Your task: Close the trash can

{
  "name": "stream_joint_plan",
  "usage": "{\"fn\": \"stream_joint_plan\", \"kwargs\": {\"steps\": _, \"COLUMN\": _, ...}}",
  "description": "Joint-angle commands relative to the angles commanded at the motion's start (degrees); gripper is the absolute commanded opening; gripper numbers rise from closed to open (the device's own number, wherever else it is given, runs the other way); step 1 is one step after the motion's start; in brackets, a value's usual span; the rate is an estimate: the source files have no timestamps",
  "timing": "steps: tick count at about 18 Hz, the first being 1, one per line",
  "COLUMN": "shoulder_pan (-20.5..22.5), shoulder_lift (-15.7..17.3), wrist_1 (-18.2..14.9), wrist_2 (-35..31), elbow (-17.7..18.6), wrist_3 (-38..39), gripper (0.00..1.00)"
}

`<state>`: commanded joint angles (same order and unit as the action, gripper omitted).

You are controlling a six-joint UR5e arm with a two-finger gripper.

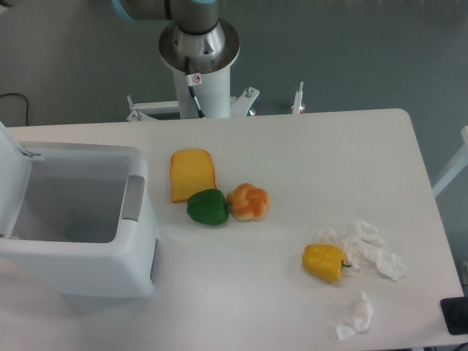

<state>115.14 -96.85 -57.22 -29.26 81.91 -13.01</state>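
1. Nearest, at five o'clock: a crumpled tissue (357, 316), then the yellow pepper (325, 262) touching a larger tissue wad (369, 248).
2. At nine o'clock: the trash can (80, 252), lid (13, 175) standing open, grey latch tab (132, 197) facing right.
3. Centre: green pepper (208, 206) between bread slice (192, 174) and knotted bun (248, 202).
4. At twelve o'clock: my base (198, 55). My claw is out of frame; state not observed.

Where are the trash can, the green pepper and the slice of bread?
trash can (88, 272): fixed camera view, on its front wall.
green pepper (208, 207): fixed camera view, middle of its body.
slice of bread (192, 174): fixed camera view, centre of its face.
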Motion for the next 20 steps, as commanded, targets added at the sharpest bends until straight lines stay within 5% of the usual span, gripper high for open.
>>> {"fn": "stream_joint_plan", "kwargs": {"steps": 20, "shoulder_pan": 0.26, "shoulder_lift": 0.53, "wrist_1": 0.0, "wrist_2": -6.95, "elbow": 0.53, "wrist_3": -3.43, "gripper": 1.0}}
